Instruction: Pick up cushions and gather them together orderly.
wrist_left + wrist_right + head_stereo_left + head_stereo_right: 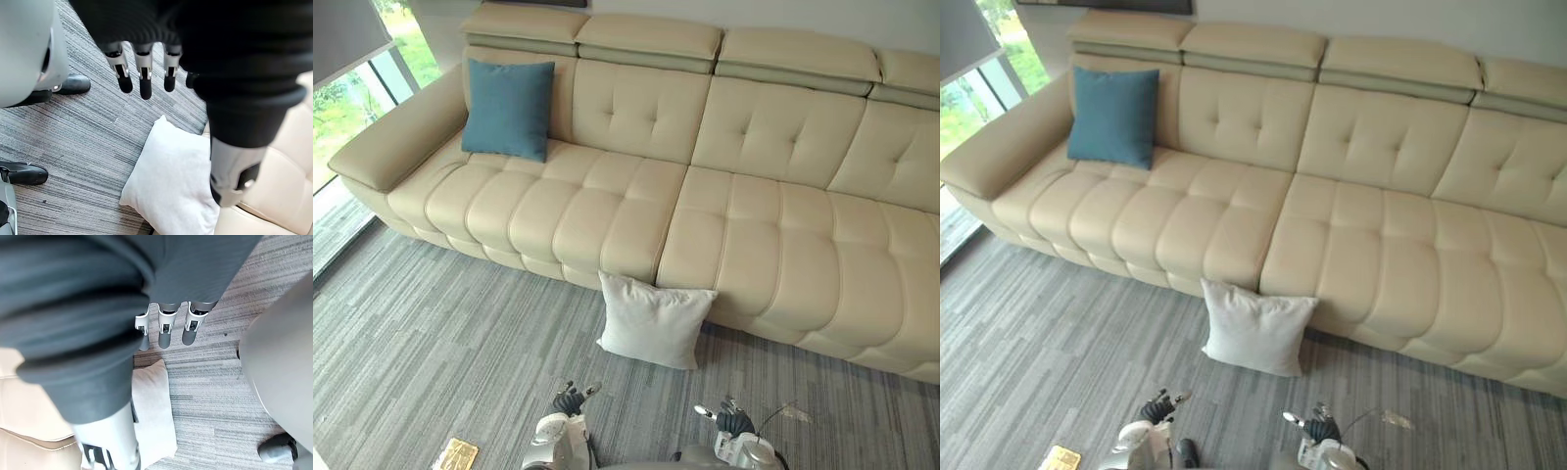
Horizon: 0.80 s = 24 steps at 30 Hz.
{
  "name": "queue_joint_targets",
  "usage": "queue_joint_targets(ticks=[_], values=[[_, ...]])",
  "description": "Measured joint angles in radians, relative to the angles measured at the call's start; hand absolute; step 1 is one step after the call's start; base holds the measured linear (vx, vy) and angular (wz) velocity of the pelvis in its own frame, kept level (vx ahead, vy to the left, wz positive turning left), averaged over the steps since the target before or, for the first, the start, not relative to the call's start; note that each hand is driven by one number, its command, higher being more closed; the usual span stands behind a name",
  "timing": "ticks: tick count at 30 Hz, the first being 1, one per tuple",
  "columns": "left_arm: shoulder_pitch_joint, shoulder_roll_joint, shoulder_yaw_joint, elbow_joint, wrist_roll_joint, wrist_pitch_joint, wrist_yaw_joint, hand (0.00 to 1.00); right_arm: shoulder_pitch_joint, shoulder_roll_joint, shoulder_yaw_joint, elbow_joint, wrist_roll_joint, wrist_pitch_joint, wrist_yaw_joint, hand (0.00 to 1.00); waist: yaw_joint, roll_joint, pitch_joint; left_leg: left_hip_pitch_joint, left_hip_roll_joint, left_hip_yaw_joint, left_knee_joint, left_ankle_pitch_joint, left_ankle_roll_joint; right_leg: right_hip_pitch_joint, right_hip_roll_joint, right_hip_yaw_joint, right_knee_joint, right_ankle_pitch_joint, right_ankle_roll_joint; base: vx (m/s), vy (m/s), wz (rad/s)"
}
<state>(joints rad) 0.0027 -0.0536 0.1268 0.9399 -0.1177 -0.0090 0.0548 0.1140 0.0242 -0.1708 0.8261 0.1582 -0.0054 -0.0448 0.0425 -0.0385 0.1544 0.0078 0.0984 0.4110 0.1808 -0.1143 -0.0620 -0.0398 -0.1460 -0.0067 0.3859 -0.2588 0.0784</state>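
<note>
**A:** What sort of room is it?

**B:** A lounge. A long cream leather sofa with tufted seats and backs (pixel 773 225) runs across the far side, against a pale wall (pixel 862 20). The floor is a grey carpet streaked in lighter and darker lines (pixel 431 343). At the sofa's left end a tall window (pixel 347 103) lets in daylight, with green foliage outside.

**A:** And the cushions?

**B:** Well apart. The teal square fabric cushion (pixel 508 109) stands on the seat at the left end, leaning on the backrest just beside the armrest. The white square fabric cushion (pixel 653 320) stands on the carpet, tilted back against the sofa's front, near the seam between two seat sections.

**A:** Where are the hands?

**B:** Both are low over the carpet, on the near side of the white cushion, touching nothing. The left hand (pixel 570 399) hangs with its fingers (pixel 145 83) straight and loosely spread, thumb apart, nothing in it. The right hand (pixel 734 421) is the same: fingers (pixel 165 330) straight, relaxed, empty. Each wrist view looks past the fingers at the white cushion on the carpet.

**A:** Any writing or labels?

**B:** A small flat yellow card (pixel 457 454) lies on the carpet near the left hand. It carries some pattern or print, too small to read.
</note>
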Motion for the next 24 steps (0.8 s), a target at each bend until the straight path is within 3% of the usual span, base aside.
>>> queue_joint_targets(ticks=[2, 4, 8, 9, 12, 13, 16, 18, 19, 22, 24], values=[[0.004, 0.002, -0.004, 0.006, 0.0, 0.001, 0.0, 0.0, -0.006, -0.007, 0.014, -0.002, 0.0, -0.001, 0.0, 0.0, 0.0, 0.003, 0.003, 0.048, 0.01, 0.044, -0.004, -0.029, 0.001, -0.085, 0.003, 0.018, 0.18, 0.033, 0.032, -0.05, 0.074, -0.57], [0.009, 0.005, -0.004, 0.007, 0.0, 0.003, 0.001, 0.0, -0.004, -0.011, 0.017, 0.001, -0.002, -0.003, 0.0, 0.0, -0.006, 0.002, 0.0, 0.081, 0.014, 0.05, -0.021, -0.044, -0.008, -0.11, -0.002, -0.002, 0.238, 0.039, 0.011, -0.02, 0.041, -0.29], [0.009, 0.006, -0.005, 0.009, 0.0, 0.003, 0.001, 0.0, -0.007, -0.015, 0.016, 0.023, -0.003, -0.004, 0.004, 0.0, -0.007, -0.005, -0.004, 0.112, 0.013, 0.031, -0.085, -0.036, -0.022, -0.114, -0.01, -0.12, 0.091, 0.033, -0.011, 0.02, -0.032, -0.06], [0.012, 0.012, -0.006, 0.016, 0.0, 0.003, 0.001, 0.0, -0.006, -0.015, 0.015, 0.03, -0.002, -0.005, 0.004, 0.0, -0.008, -0.019, -0.012, 0.11, -0.004, 0.011, -0.093, -0.028, -0.038, -0.108, -0.005, -0.11, 0.011, 0.071, -0.044, 0.17, -0.141, 0.13], [0.013, -0.001, -0.006, 0.034, 0.009, 0.01, -0.003, 0.0, -0.015, -0.037, -0.031, 0.064, -0.001, -0.003, 0.003, 0.0, -0.013, 0.022, -0.03, 0.115, 0.016, -0.051, -0.092, -0.007, -0.056, -0.089, 0.028, -0.139, -0.007, 0.058, -0.06, 0.23, -0.118, 0.05], [0.013, -0.002, -0.003, 0.034, 0.009, 0.012, -0.001, 0.0, -0.015, -0.038, -0.043, 0.063, -0.001, -0.003, 0.003, 0.0, -0.014, 0.039, -0.032, 0.114, 0.029, -0.06, -0.072, -0.007, -0.057, -0.072, 0.039, -0.145, -0.016, 0.053, -0.065, 0.18, -0.13, 0.09], [0.006, -0.002, 0.006, 0.014, 0.009, 0.013, -0.002, 0.0, -0.007, -0.032, -0.051, 0.068, 0.0, -0.002, 0.003, 0.0, -0.012, 0.025, -0.017, 0.017, 0.078, -0.102, 0.197, -0.02, -0.074, 0.015, 0.042, -0.176, -0.076, 0.058, -0.073, 0.18, -0.149, 0.25], [0.007, -0.001, 0.005, 0.006, 0.008, 0.012, -0.005, 0.0, 0.002, -0.033, -0.049, 0.068, 0.001, -0.001, 0.002, 0.0, 0.0, 0.023, -0.017, -0.042, 0.109, -0.119, 0.343, -0.022, -0.071, 0.057, 0.046, -0.179, -0.106, 0.056, -0.077, 0.15, -0.04, 0.02], [0.009, -0.001, 0.007, 0.007, 0.008, 0.013, -0.011, 0.0, 0.004, -0.036, -0.05, 0.066, 0.002, -0.001, 0.001, 0.0, 0.0, 0.031, -0.019, -0.039, 0.116, -0.12, 0.351, -0.05, -0.051, 0.072, 0.046, -0.176, -0.114, 0.056, -0.077, 0.13, 0.079, -0.09], [0.007, -0.006, 0.014, 0.013, 0.008, 0.014, -0.014, 0.0, 0.003, -0.043, -0.05, 0.058, 0.004, 0.0, -0.002, 0.0, 0.004, 0.051, -0.017, -0.002, 0.076, -0.137, 0.203, -0.057, -0.025, 0.068, 0.054, -0.157, -0.113, 0.053, -0.067, 0.07, 0.099, -0.02], [0.001, -0.001, 0.013, 0.012, 0.009, 0.014, -0.013, 0.0, 0.005, -0.043, -0.048, 0.059, 0.008, 0.0, -0.002, 0.0, 0.005, 0.036, -0.016, 0.008, 0.05, -0.169, 0.159, -0.057, -0.025, 0.051, 0.048, -0.141, -0.116, 0.057, -0.057, 0.01, 0.085, 0.04]])
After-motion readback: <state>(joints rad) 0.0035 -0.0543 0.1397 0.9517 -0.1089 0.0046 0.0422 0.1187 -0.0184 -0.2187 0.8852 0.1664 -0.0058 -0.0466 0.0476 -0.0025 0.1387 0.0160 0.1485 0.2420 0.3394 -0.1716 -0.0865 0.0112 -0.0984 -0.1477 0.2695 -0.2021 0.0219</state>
